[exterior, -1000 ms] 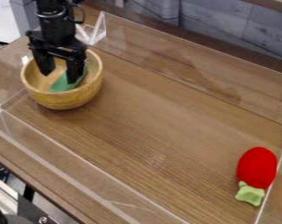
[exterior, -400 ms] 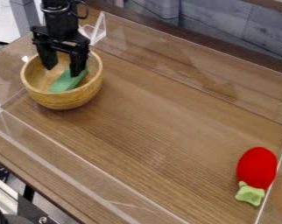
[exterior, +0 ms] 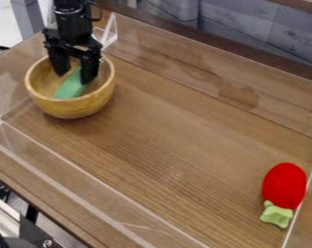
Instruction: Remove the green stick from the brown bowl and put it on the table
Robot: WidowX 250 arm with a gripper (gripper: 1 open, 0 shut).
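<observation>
The tool (exterior: pixel 72 70) hangs straight down over the brown bowl (exterior: pixel 71 89), its two dark fingers (exterior: pixel 52 65) spread wide and released, holding nothing. Since a second ago it has edged slightly to the right, and the fingertips still reach inside the bowl, one on each side of the upper end of the green stick (exterior: pixel 75 84). Whether the fingers touch the stick cannot be told from this view.

The green stick still lies inside the bowl, tilted, its upper end leaning toward the far wall and its lower end down on the bowl's floor. It has shifted and turned a little since the earlier frames.

The bowl has moved slightly toward the far side; it stands at the far left corner of the desk (exterior: pixel 185 126), close to the clear plastic walls (exterior: pixel 29 160) that run around the edges.

Well apart from all this, at the near right corner, the red strawberry-like toy (exterior: pixel 283 186) lies with its small green leafy end pointing toward the front edge, unchanged from before.
</observation>
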